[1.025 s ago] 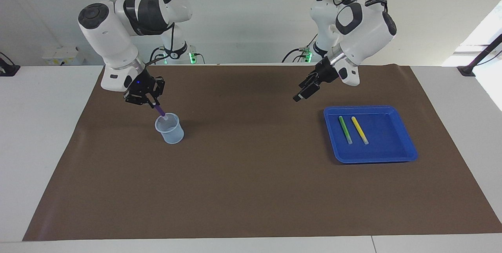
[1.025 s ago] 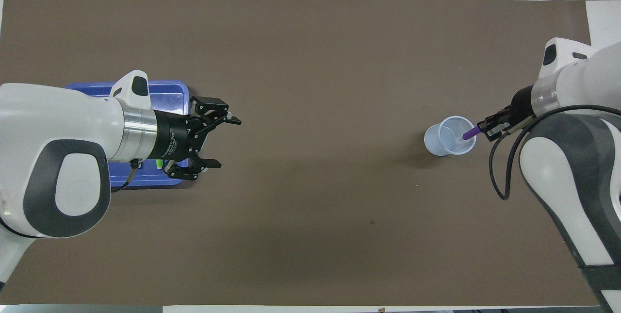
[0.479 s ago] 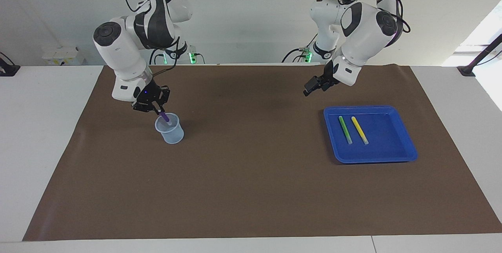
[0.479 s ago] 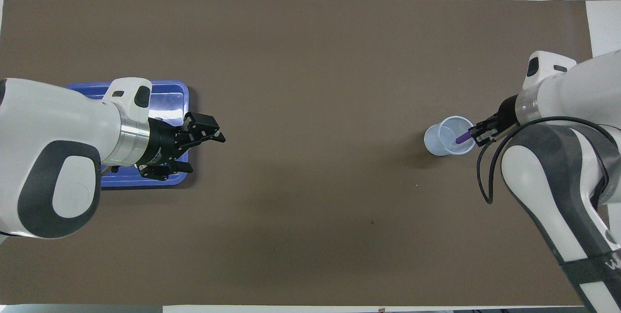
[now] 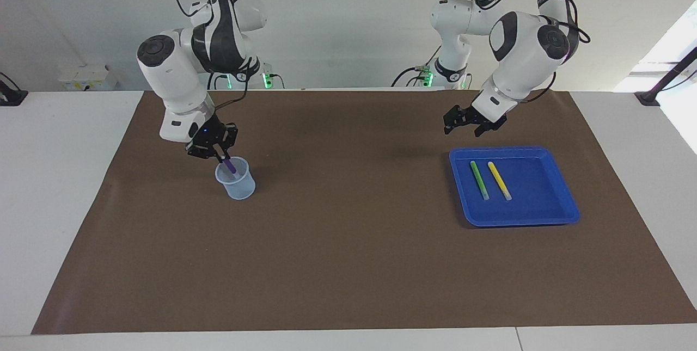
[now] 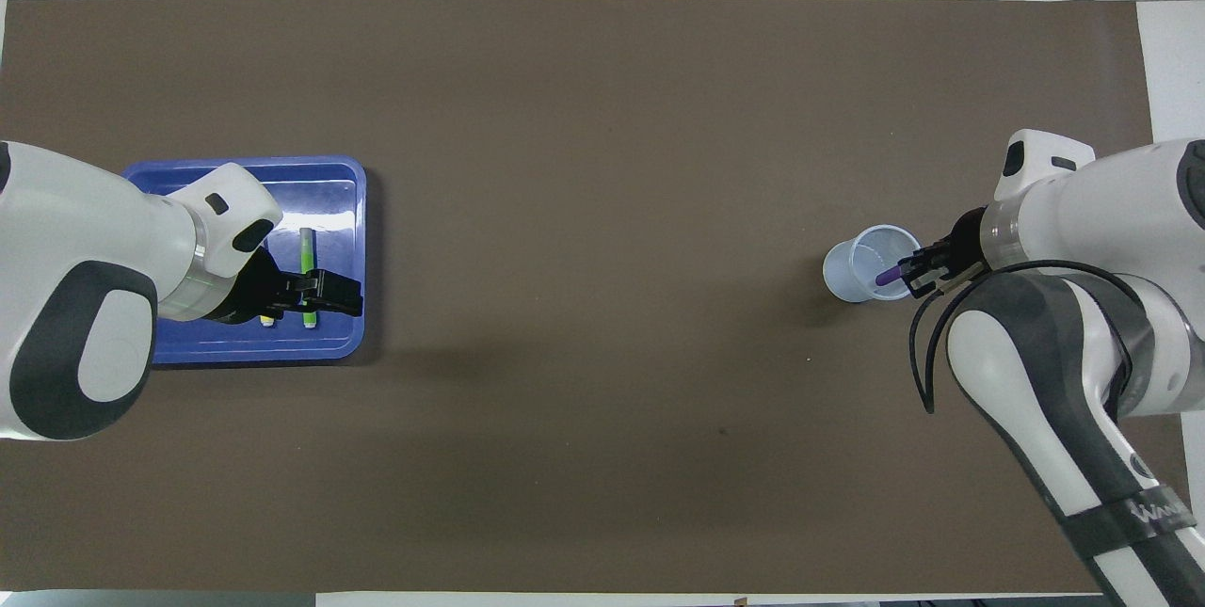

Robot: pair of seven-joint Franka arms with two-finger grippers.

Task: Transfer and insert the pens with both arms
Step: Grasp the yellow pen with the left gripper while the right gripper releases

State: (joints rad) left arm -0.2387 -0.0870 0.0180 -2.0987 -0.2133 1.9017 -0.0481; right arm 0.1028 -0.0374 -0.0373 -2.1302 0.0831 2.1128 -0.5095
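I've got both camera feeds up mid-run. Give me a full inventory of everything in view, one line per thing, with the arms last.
Brown table mat: one, covers the white table.
Clear plastic cup: one, pale bluish, on the mat toward the right arm's end.
Purple marker pen: one, lower end inside the cup, upper end in the right gripper.
Blue plastic tray: one, on the mat toward the left arm's end.
Green marker pen: one, lying in the tray.
Yellow marker pen: one, in the tray beside the green one.
Right gripper: black, shut on the purple pen over the cup.
Left gripper: black, open, above the tray's cup-side edge.
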